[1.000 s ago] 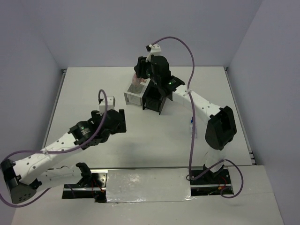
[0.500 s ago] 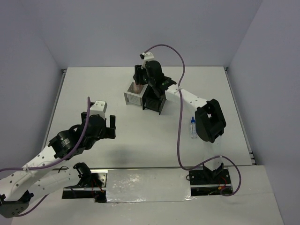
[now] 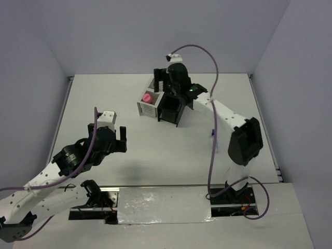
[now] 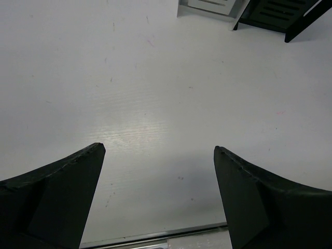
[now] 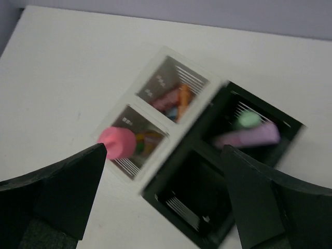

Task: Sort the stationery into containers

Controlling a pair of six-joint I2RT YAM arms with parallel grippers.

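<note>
**Sorting at the desk boxes:** The right arm (image 3: pixel 225 116) is seen stretched across the surface (image 3: pixel 104 93) toward its far middle. Its elbow is raised near the right edge and its wrist is bent down over two slatted boxes, which are set side by side and touching. The right jaws are spread wide above them with nothing held. In the wrist view the two dark fingers (image 5: pixel 57 187) are seen on either side of the boxes.

A stubby pink tube (image 3: pixel 148 97) is stood on end in one compartment of the white box (image 3: pixel 148 110), its top raised above the rim. Orange and pink pens (image 5: pixel 179 98) are lodged in the neighbouring compartment. More coloured items are glimpsed, blurred, under the tube.

In the black box (image 3: pixel 171 113), a purple highlighter (image 5: pixel 251 136) and a green-capped one (image 5: pixel 246 119) are tucked together in a single compartment. A clear bottle with a blue cap (image 3: pixel 213 139) is seen lying on the surface beside the right arm, well apart from the boxes.

The left arm (image 3: pixel 46 179) is folded over the near left part of the surface, with its wrist angled forward and down. The left jaws are held wide apart over bare surface with nothing between them. Only the lower edges of both boxes are caught at the top of the left wrist view.
</note>
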